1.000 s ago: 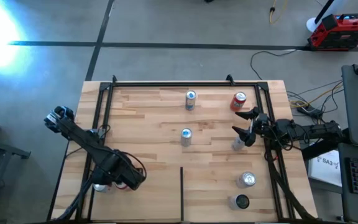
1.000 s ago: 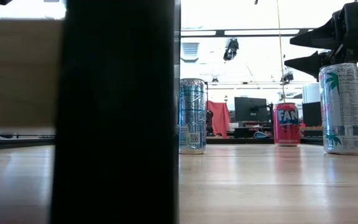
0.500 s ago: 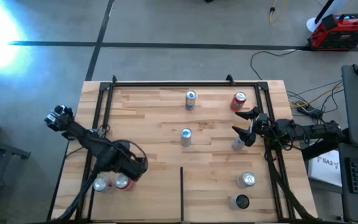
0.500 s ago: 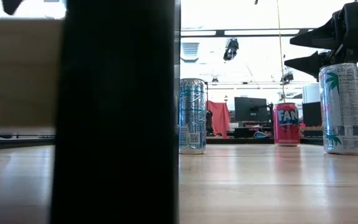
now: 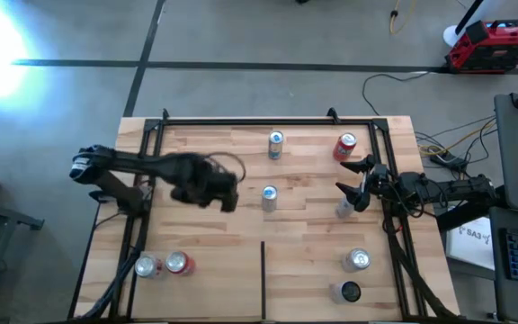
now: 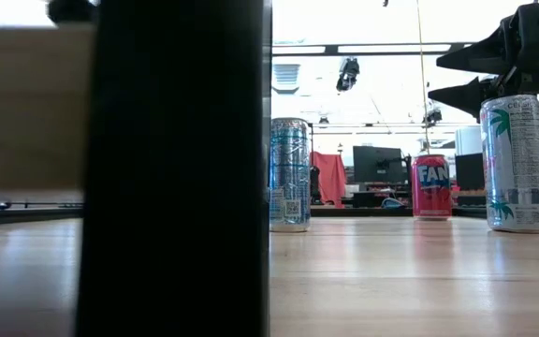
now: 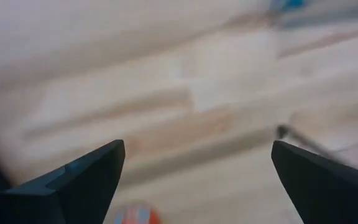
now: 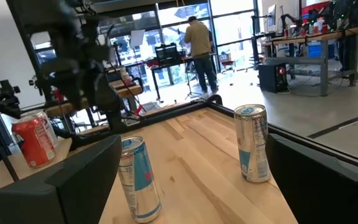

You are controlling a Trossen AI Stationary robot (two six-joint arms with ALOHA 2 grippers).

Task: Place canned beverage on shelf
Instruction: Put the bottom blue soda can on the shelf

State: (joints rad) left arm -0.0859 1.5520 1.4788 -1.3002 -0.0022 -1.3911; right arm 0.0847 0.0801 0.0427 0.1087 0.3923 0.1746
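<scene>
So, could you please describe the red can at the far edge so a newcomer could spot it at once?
Start at the shelf, the wooden board in black rails. Follow its far rail toward the right arm's side: the red can stands upright near that corner. The neighbouring can along that edge is silver and blue.

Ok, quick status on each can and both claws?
Left claw: open, empty, above the shelf.
Right claw: open, empty, over the white can.
Red can and silver can: upright, side by side.
Fanta can: upright.
Two blue cans: upright.
</scene>
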